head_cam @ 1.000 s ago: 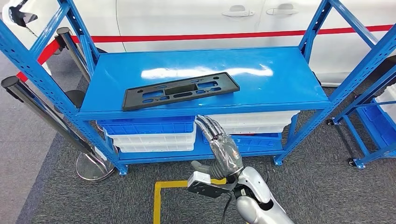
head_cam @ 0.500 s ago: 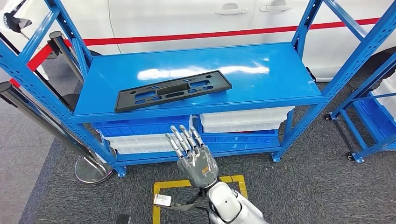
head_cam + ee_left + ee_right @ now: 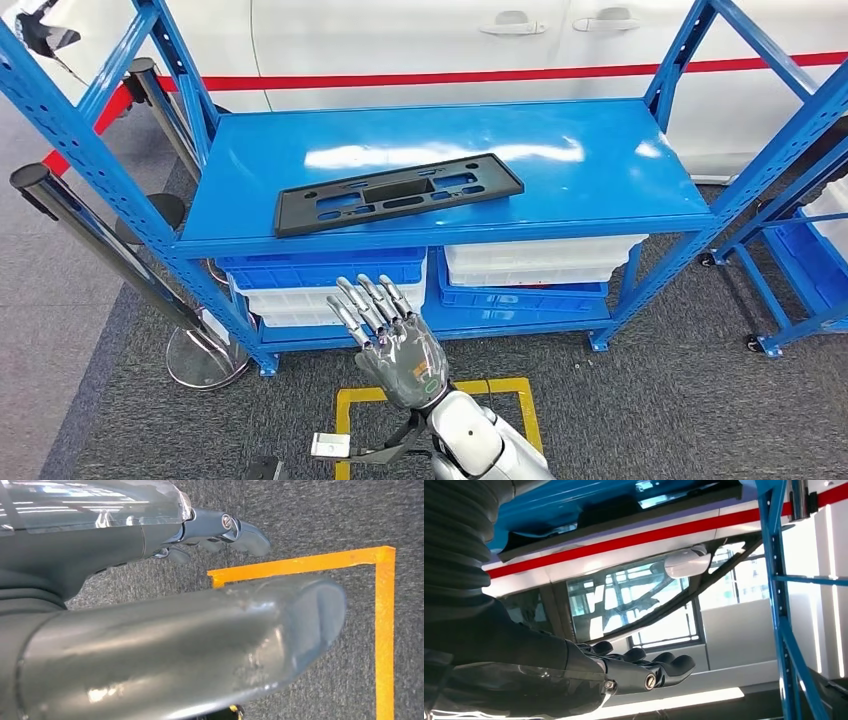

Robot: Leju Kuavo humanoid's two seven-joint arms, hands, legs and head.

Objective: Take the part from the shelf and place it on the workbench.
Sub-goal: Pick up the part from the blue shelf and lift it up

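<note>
The flat black part (image 3: pixel 398 193) is seen near the middle of the frame in the head view, lying on the top board of the blue shelf (image 3: pixel 600 160), close to the front edge and a little to the left. It is long and thin, with holes cut in it. The right hand (image 3: pixel 395 345) is held up in the lower middle of the frame, below the shelf's front edge and well apart from the part. Its fingers (image 3: pixel 362 305) are spread and nothing is held in it. The left hand (image 3: pixel 150 630) is seen in its wrist view over grey carpet and a yellow line (image 3: pixel 384 630); nothing is seen in it, but whether it is open or closed cannot be told. It is judged that the reach is the step in hand. To do it well, the right hand should be lifted above the shelf edge first, so the edge is not bumped. The part should then be gripped near its middle, so it is not tipped when lifted.
</note>
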